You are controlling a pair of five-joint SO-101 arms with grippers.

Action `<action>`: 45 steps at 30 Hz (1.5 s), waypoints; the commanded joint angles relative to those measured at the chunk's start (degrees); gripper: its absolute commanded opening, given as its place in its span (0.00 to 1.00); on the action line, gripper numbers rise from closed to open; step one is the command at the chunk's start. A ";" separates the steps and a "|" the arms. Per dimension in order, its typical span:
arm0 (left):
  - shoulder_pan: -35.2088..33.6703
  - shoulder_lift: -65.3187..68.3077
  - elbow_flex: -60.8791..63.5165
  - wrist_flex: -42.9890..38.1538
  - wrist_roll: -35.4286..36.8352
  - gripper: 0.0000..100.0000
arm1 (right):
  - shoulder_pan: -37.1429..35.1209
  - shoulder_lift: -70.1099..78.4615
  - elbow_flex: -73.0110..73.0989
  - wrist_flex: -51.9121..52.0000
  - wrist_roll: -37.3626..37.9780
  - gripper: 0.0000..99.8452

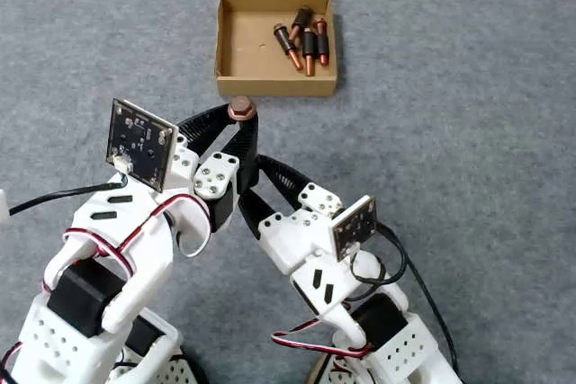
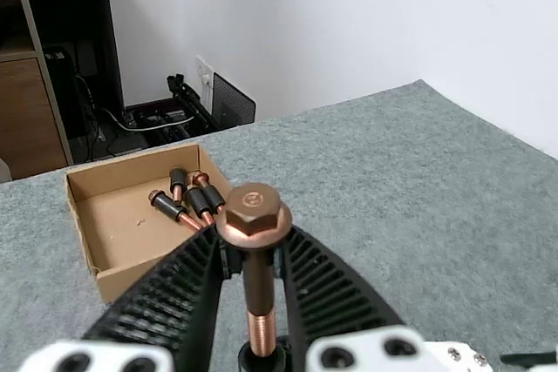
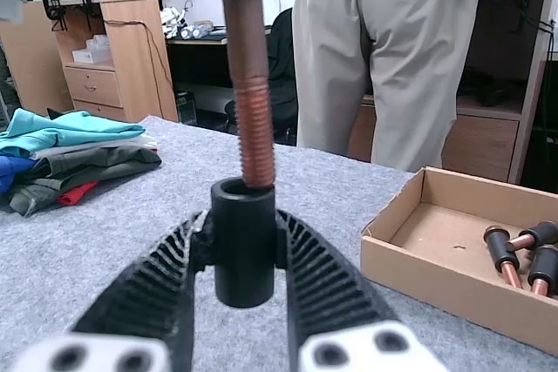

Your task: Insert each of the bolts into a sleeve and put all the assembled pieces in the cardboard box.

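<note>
And there it was: the bolt [image 2: 253, 250] stood upright in the left jaws, which were closed tight on the shank just under the hex head. Below it, the right jaws were clamped around the middle of the black sleeve [image 3: 242, 246], mouth up. The bolt's threaded tip sat right at that mouth, barely entered. Both pieces hung above the grey surface [image 1: 468, 132], just in front of the near wall of the cardboard box [image 1: 274, 84]. Inside the box, a cluster of assembled pieces [image 1: 306, 42] lay at the far-right corner.

How would these handle? The bolt looked like stiff, smooth metal, small and probably light, so it could pivot in a loose pinch. That high hold under the head seemed the sound choice, leaving the thread free to go down. The sleeve looked rigid and round, likely to roll if let go on the surface. A grip across its waist seemed best, keeping the bore clear and vertical. Any tilt between the two looked likely to jam the thread on the rim.
</note>
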 commanded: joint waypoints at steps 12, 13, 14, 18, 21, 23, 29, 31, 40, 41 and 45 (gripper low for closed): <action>0.70 0.13 -5.19 6.95 -0.35 0.02 | 1.19 -6.37 -0.13 -0.53 -0.70 0.00; 0.70 0.22 -4.31 6.95 -0.35 0.02 | 1.19 -6.37 -0.13 -0.53 -0.70 0.00; 0.70 0.22 -3.43 6.68 -0.35 0.02 | 1.19 -6.55 -0.13 -0.53 -0.70 0.00; 0.35 1.01 -1.32 2.90 -0.26 0.02 | 1.10 -6.64 -0.13 -0.53 -0.70 0.00; 0.35 2.33 -1.32 1.76 -0.26 0.02 | 1.10 -6.64 -0.13 -0.53 -0.44 0.00; 0.35 3.12 -1.58 1.76 -0.26 0.02 | 1.10 -6.55 -0.13 -0.53 -0.44 0.00; 0.18 3.30 -2.02 4.31 -0.26 0.13 | 1.36 -6.37 -0.13 -0.53 -0.35 0.00; 0.18 3.74 -3.60 6.07 -0.44 0.14 | 1.36 -6.37 -0.13 -0.53 -0.35 0.00; -1.85 3.91 -5.63 11.78 -0.35 0.19 | 1.27 -6.37 -0.13 -0.53 -0.35 0.00; -2.02 3.91 -5.54 12.48 -0.35 0.20 | 1.27 -6.37 -0.13 -0.53 -0.35 0.00; -2.55 3.91 -5.54 13.80 -0.26 0.20 | 1.27 -6.37 -0.13 -0.53 -0.44 0.00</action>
